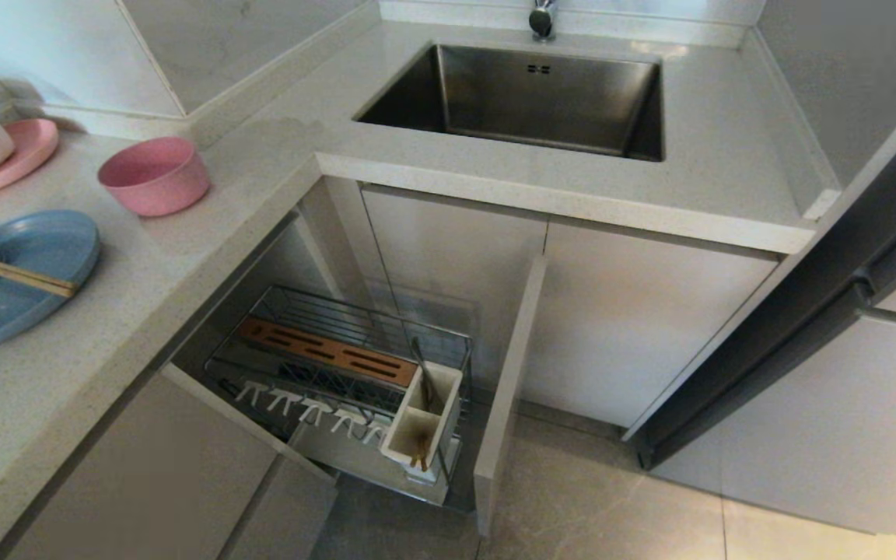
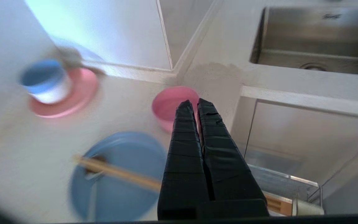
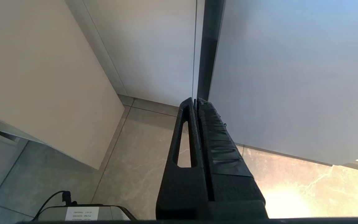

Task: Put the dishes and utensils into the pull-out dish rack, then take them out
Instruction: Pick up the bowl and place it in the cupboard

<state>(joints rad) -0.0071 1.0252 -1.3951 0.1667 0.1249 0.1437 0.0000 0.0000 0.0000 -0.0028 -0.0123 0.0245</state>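
Two claws: left claw pressed together, empty, above the tabletop; right claw pressed together, parked over the floor.
Step, judged: reaching for a first dish; nothing loaded.
Advice: spread the left claw before descending; pinch the pink bowl by its rim.
Blue plate: shallow, matte, carrying chopsticks.
Dish rack: pulled out under the tabletop, wooden strip, white prongs, utensil box.

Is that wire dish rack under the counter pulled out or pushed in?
Pulled out. The dish rack stands clear of the cabinet, its wooden strip and white utensil box exposed from above.
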